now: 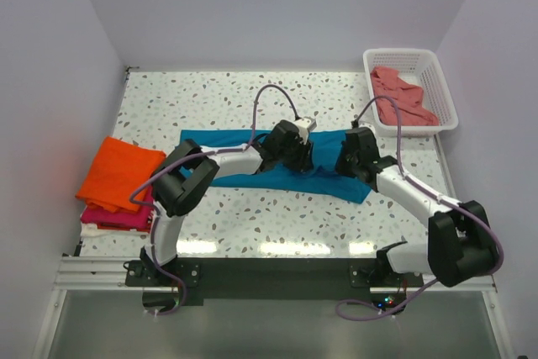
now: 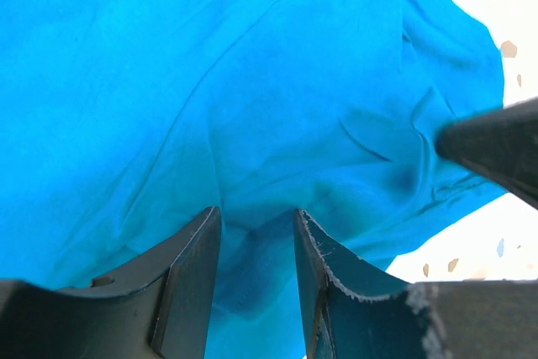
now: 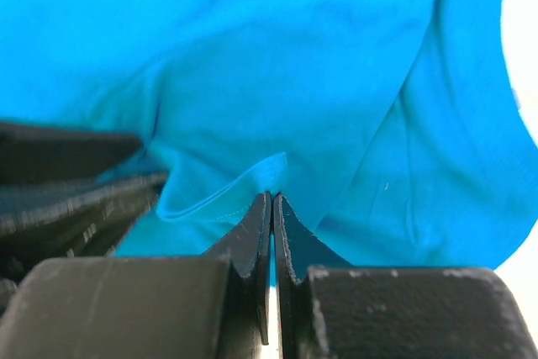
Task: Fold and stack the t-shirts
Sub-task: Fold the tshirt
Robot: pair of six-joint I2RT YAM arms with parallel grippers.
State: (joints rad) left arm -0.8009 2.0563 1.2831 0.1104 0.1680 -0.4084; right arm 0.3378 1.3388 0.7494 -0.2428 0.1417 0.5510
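Observation:
A teal-blue t-shirt (image 1: 227, 142) lies spread across the middle of the table. My left gripper (image 1: 294, 153) is pressed down on its middle. In the left wrist view its jaws (image 2: 256, 214) stand apart, with a low ridge of teal cloth (image 2: 252, 81) between them. My right gripper (image 1: 349, 157) is at the shirt's right part, shut (image 3: 272, 197) on a folded hem of the teal cloth (image 3: 294, 56). An orange t-shirt (image 1: 118, 170) lies folded on a magenta one (image 1: 113, 218) at the left edge. A salmon-pink t-shirt (image 1: 403, 94) sits crumpled in the basket.
The white lattice basket (image 1: 399, 53) stands at the back right corner. White walls close in the table on three sides. The two grippers are close together; the right one's dark finger (image 2: 496, 145) shows in the left wrist view.

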